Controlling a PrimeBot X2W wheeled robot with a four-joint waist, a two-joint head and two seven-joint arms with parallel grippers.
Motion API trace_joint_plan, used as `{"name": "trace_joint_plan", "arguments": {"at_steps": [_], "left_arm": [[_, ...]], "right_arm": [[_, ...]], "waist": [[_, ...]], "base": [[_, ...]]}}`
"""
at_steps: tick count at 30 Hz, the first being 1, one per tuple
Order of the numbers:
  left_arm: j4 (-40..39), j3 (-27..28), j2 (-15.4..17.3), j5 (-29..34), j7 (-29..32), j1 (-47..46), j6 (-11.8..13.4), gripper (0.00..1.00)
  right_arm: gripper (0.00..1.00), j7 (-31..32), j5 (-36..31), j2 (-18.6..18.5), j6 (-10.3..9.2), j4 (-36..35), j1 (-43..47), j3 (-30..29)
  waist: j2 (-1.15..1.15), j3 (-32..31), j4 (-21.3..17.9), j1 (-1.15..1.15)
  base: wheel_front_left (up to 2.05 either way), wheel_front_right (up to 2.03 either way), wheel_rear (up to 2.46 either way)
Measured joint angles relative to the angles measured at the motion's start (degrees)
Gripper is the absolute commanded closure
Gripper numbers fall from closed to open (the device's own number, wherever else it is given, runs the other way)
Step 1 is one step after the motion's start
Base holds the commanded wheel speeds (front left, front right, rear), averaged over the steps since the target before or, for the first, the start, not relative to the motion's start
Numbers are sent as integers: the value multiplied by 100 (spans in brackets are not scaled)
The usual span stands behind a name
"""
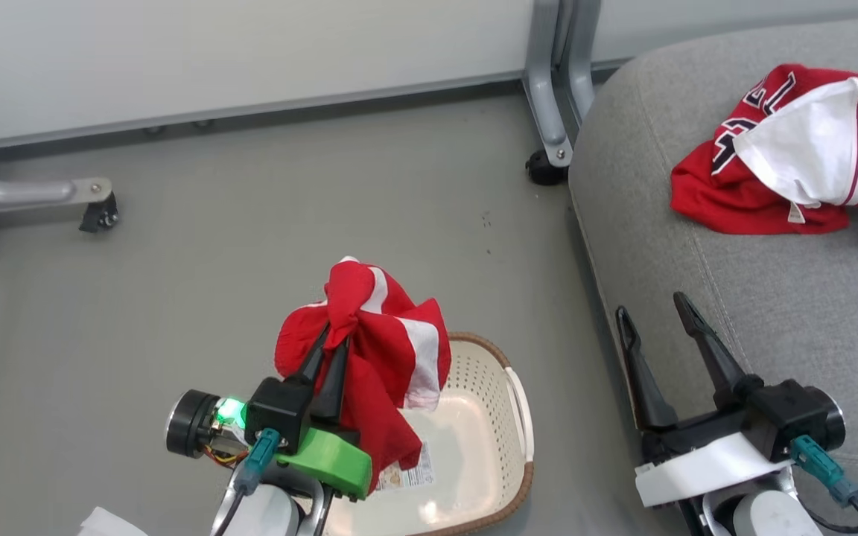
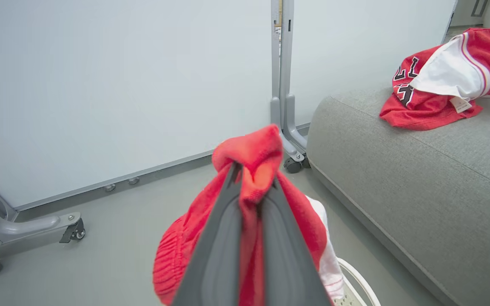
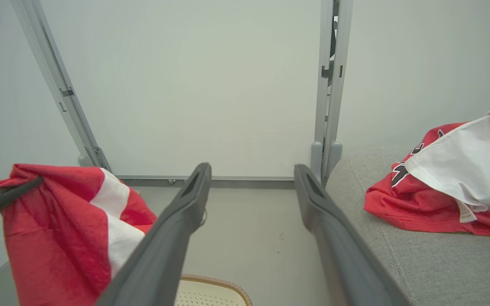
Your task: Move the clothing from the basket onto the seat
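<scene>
**Two garments, one lifted**

Head view: the left gripper (image 1: 336, 335) is clenched on the shorts (image 1: 392, 335) above the basket (image 1: 485, 372); cloth partly hides the label (image 1: 410, 476) inside. The jersey (image 1: 742, 197) lies on the seat (image 1: 734, 313), cut off at right. The right gripper (image 1: 652, 307) is spread, empty.

Left wrist view: the basket's rim (image 2: 357, 282) barely shows.

Right wrist view: a white panel (image 3: 457, 174) covers some jersey lettering.

Red-and-white shorts (image 1: 384, 350) dangle bunched up right over the empty cream basket (image 1: 485, 372). The red jersey (image 1: 734, 197) is crumpled on the grey seat (image 1: 771, 320) beside it.
</scene>
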Motion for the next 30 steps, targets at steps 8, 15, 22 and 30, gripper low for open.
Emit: {"name": "trace_joint_plan", "arguments": {"at_steps": [8,15,22,30], "left_arm": [[-370,126,-85,87,0,112,-141,100],[-749,-13,-164,130,0,97,-425,100],[-1000,-364,-203,56,0,-52,-675,100],[-1196,-938,-219,-59,0,-241,-869,100]], "right_arm": [[0,0,18,-19,0,14,271,65],[0,0,280,-207,0,-101,269,517],[0,0,592,-333,0,-202,41,1026],[0,0,1045,-423,-1,-59,-256,1629]], "waist": [[0,-577,134,0],[0,-704,141,0],[0,-699,224,0],[0,-698,316,0]], "base": [[0,0,0],[0,0,0],[0,0,0],[0,0,0]]}}
